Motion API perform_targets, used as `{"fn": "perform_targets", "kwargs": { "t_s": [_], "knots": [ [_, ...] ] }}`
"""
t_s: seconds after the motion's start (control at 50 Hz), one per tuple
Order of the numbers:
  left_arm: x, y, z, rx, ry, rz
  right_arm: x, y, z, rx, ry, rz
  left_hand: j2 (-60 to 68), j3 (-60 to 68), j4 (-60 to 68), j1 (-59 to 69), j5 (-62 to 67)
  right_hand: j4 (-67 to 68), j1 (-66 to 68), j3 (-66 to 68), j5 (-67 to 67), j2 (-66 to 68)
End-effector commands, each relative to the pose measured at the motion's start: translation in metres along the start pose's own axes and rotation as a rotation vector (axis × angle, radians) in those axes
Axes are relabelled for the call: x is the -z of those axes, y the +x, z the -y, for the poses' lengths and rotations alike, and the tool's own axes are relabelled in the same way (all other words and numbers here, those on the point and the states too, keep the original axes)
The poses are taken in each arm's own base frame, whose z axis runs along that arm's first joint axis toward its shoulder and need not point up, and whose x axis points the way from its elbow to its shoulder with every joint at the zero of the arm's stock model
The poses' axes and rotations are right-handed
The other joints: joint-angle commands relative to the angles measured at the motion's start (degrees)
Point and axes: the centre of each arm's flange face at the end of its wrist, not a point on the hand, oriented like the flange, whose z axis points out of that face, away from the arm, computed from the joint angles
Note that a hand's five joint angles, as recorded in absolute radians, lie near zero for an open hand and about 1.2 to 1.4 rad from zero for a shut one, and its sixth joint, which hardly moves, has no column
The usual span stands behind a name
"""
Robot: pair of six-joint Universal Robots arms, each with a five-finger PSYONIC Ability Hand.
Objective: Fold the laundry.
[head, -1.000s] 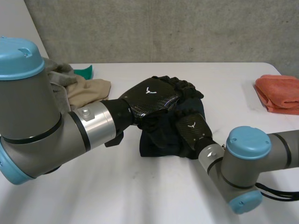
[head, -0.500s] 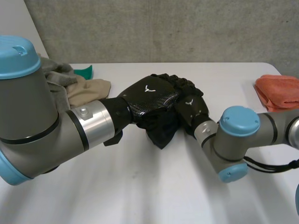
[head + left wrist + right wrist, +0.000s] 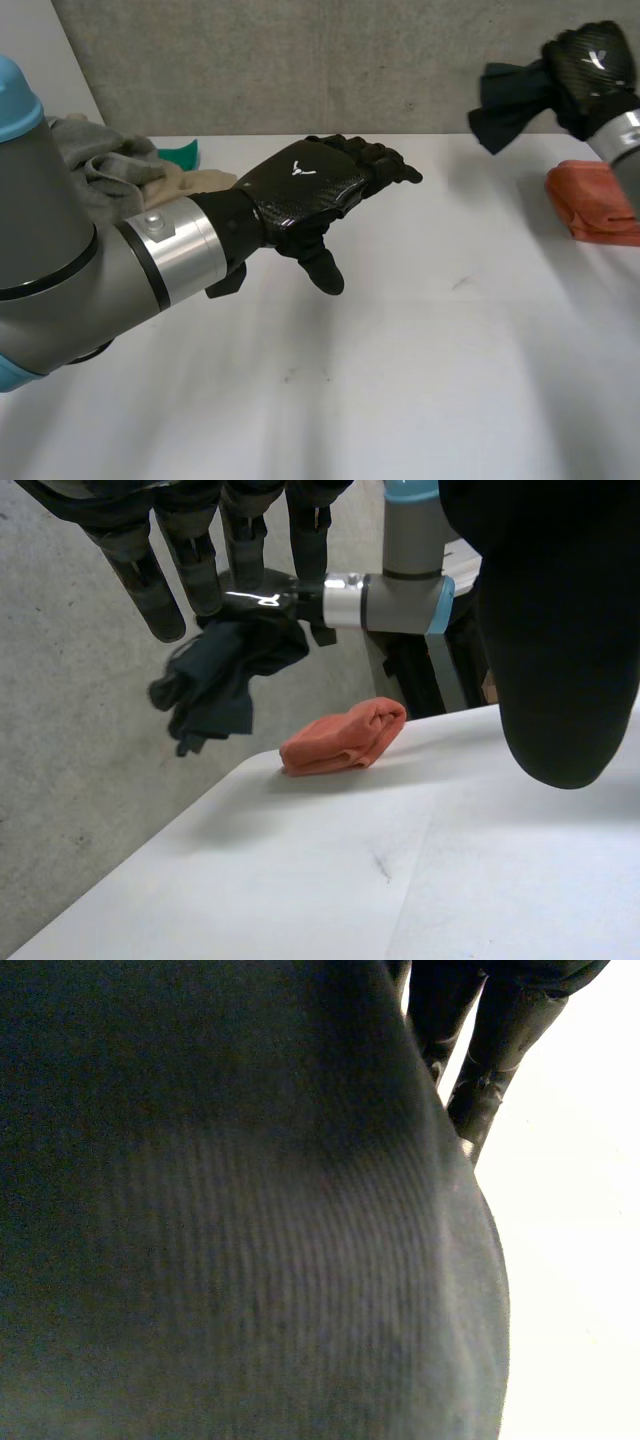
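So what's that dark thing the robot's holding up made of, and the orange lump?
The dark cloth looks like soft knit fabric, matte: the right wrist view shows fine ribs, and it hangs limp from the right hand. The orange cloth seems thicker, maybe towelling: plump, rounded folds.

A robot lab or test cell — bare concrete wall (image 3: 300, 60) behind a plain white table (image 3: 420, 380)

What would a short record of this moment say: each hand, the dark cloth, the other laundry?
left hand: open, fingers straight, holding nothing, over the table's middle
right hand: shut on the dark cloth, raised near the orange cloth
dark cloth: bunched, hanging from the right hand, off the table
orange cloth: folded, at the table's right edge
pile: unfolded grey, beige and green laundry, at the table's far left
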Motion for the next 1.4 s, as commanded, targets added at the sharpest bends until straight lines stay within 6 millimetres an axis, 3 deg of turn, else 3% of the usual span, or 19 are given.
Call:
{"fn": "perform_targets", "kwargs": {
  "t_s": [0.02, 0.18, 0.32, 0.48, 0.64, 0.66, 0.72, 0.84, 0.92, 1.04, 1.16, 1.24, 1.26, 1.32, 1.34, 1.4],
  "knots": [
    [0.0, -0.002, 0.0, 0.001, 0.0, 0.005, 0.023, 0.058, -0.075, 0.007, -0.017, -0.02, 0.59, 0.21, 0.46, 0.96, -0.44, 12.83, 26.44, 13.81, 17.82, 13.59],
    [0.0, -0.003, -0.002, 0.0, -0.004, 0.009, 0.065, 0.088, -0.149, -0.027, -0.026, -0.029, 0.59, 0.21, 0.46, 0.96, -0.44, 12.83, 26.44, 13.81, 17.82, 13.59],
    [0.0, -0.007, -0.003, -0.003, -0.01, 0.041, 0.1, 0.1, -0.192, -0.116, -0.069, -0.037, 0.59, 0.21, 0.46, 0.96, -0.44, 12.83, 26.44, 13.81, 17.82, 13.59],
    [0.0, -0.01, -0.004, -0.003, -0.015, 0.071, 0.123, 0.11, -0.206, -0.191, -0.102, 0.019, 0.59, 0.21, 0.46, 0.96, -0.44, 12.83, 26.44, 13.81, 17.82, 13.59],
    [0.0, -0.009, 0.001, -0.009, -0.003, 0.07, 0.132, 0.101, -0.213, -0.238, -0.129, 0.045, 0.59, 0.21, 0.46, 0.96, -0.44, 12.83, 26.44, 13.81, 17.82, 13.59],
    [0.0, -0.009, 0.001, -0.01, -0.001, 0.071, 0.133, 0.1, -0.213, -0.241, -0.132, 0.046, 0.59, 0.21, 0.46, 0.96, -0.44, 8.4, 22.01, 9.38, 13.39, 9.15],
    [-0.001, -0.009, 0.002, -0.012, 0.001, 0.069, 0.135, 0.1, -0.209, -0.257, -0.146, 0.037, 0.59, 0.21, 0.46, 0.96, -0.44, -57.17, -43.56, -56.19, -52.18, -56.41],
    [-0.001, -0.01, 0.004, -0.017, 0.009, 0.071, 0.141, 0.103, -0.187, -0.258, -0.18, 0.025, 0.59, 0.21, 0.46, 0.96, -0.44, -57.17, -43.56, -56.19, -52.18, -56.41],
    [-0.001, -0.011, 0.006, -0.018, 0.012, 0.073, 0.158, 0.128, -0.173, -0.239, -0.219, -0.023, 0.59, 0.21, 0.46, 0.96, -0.44, -57.17, -43.56, -56.19, -52.18, -56.41],
    [-0.001, -0.009, 0.008, -0.022, 0.021, 0.067, 0.193, 0.159, -0.146, -0.227, -0.289, -0.107, 0.26, -0.12, 0.13, 0.62, -0.77, -57.17, -43.56, -56.19, -52.18, -56.41],
    [-0.001, -0.008, 0.01, -0.023, 0.025, 0.064, 0.236, 0.184, -0.141, -0.165, -0.377, -0.195, 0.26, -0.12, 0.12, 0.62, -0.77, -57.17, -43.56, -56.19, -52.18, -56.41],
    [0.0, -0.008, 0.012, -0.027, 0.03, 0.064, 0.261, 0.224, -0.14, 0.005, -0.433, -0.307, -0.08, -0.46, -0.21, 0.29, -1.11, -57.17, -43.56, -56.19, -52.18, -56.41],
    [0.0, -0.009, 0.012, -0.028, 0.031, 0.065, 0.268, 0.249, -0.135, 0.104, -0.455, -0.397, -0.08, -0.46, -0.21, 0.29, -1.11, -57.17, -43.56, -56.19, -52.18, -56.41],
    [0.0, -0.01, 0.015, -0.035, 0.043, 0.067, 0.27, 0.288, -0.121, 0.266, -0.471, -0.559, -0.25, -0.63, -0.38, 0.12, -1.28, -57.17, -43.56, -56.19, -52.18, -56.41],
    [0.0, -0.01, 0.015, -0.037, 0.045, 0.068, 0.267, 0.31, -0.11, 0.355, -0.459, -0.651, -0.25, -0.63, -0.38, 0.12, -1.28, -57.17, -43.56, -56.19, -52.18, -56.41],
    [0.0, -0.01, 0.016, -0.041, 0.051, 0.07, 0.259, 0.337, -0.088, 0.446, -0.426, -0.782, -0.25, -0.63, -0.38, 0.12, -1.28, -57.17, -43.56, -56.19, -52.18, -56.41]
  ]
}}
